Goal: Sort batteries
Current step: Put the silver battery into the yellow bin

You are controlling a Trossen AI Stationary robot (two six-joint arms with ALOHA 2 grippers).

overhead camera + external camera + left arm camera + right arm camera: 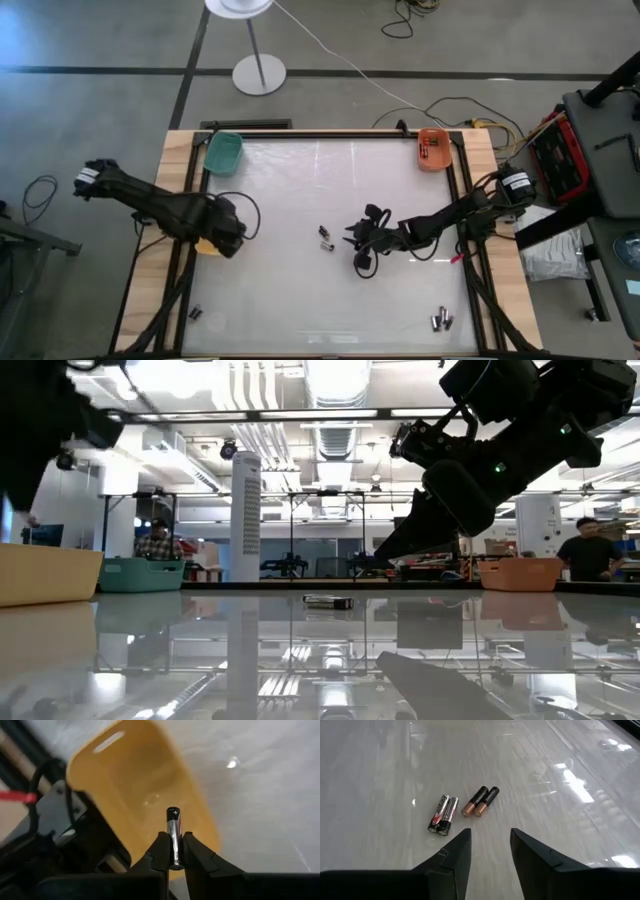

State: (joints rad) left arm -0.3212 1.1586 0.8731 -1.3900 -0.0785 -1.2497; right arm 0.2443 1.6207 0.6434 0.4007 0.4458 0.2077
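The left wrist view shows the left gripper (172, 852) with its two dark fingers pinched on a slim silver-and-black battery with a red stripe (173, 832), held so its long axis runs straight out ahead of the fingers, plus end leading. Directly beyond and under that tip lies the open yellow plastic bin (145, 795), so this arm appears to be at the drop step: the battery is already over the bin's mouth and only a release seems needed. Moving rightward across the high view, the left gripper (222, 232) sits at the table's left edge over that bin, and the right gripper (357, 237) hovers near the middle of the white tabletop (300, 290), well apart from the other arm. In the right wrist view its fingers stand spread, with nothing between them, above the surface. Just ahead of them lie two pairs of small batteries: a silver, red and black pair (443, 813) ahead and to one side, and a copper-and-black pair (480, 801) nearly in line with the gap. Both pairs lie slanted to the fingers' line, so I judge the wrist would need a turn before closing across one.
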